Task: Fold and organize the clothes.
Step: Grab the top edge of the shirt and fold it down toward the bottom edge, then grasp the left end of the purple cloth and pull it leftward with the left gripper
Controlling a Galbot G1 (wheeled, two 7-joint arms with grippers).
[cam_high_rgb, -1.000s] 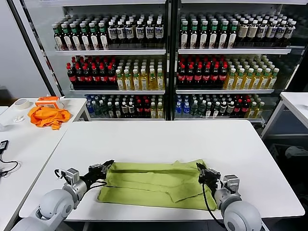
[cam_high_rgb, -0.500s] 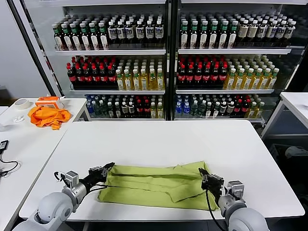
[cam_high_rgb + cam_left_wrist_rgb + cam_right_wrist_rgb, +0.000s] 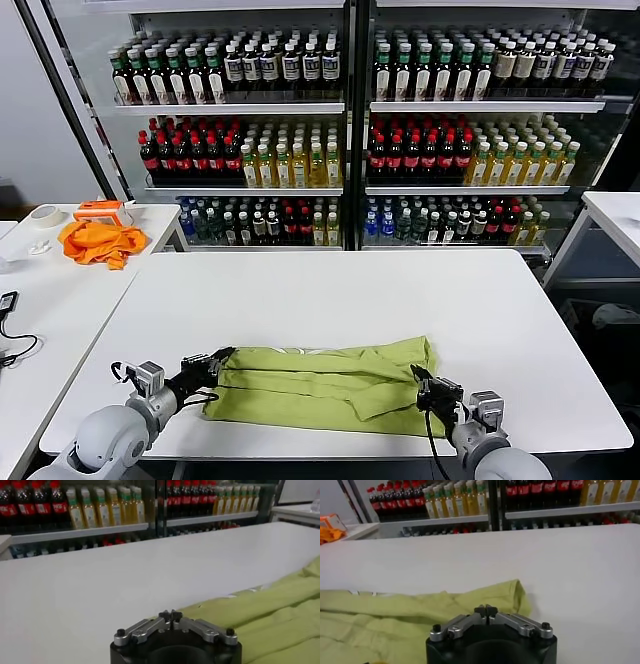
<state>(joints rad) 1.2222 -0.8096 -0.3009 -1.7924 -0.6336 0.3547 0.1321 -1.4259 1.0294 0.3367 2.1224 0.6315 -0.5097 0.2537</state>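
Left pincer (image 3: 222, 357) pinches the T-shirt (image 3: 320, 385); right pincer (image 3: 422, 381) pinches its opposite end.

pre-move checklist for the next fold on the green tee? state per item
1. Left gripper at the T-shirt's left edge, fingers shut: ok.
2. Right gripper at its right edge, fingers shut: ok.
3. Cloth actually pinched by either gripper: cannot tell; neither wrist view shows fabric between the tips.
4. T-shirt fully on the white table, near the front edge: ok.
5. T-shirt flat: not ok, folds and wrinkles run along it.
6. Orange garment away on the side table: ok.
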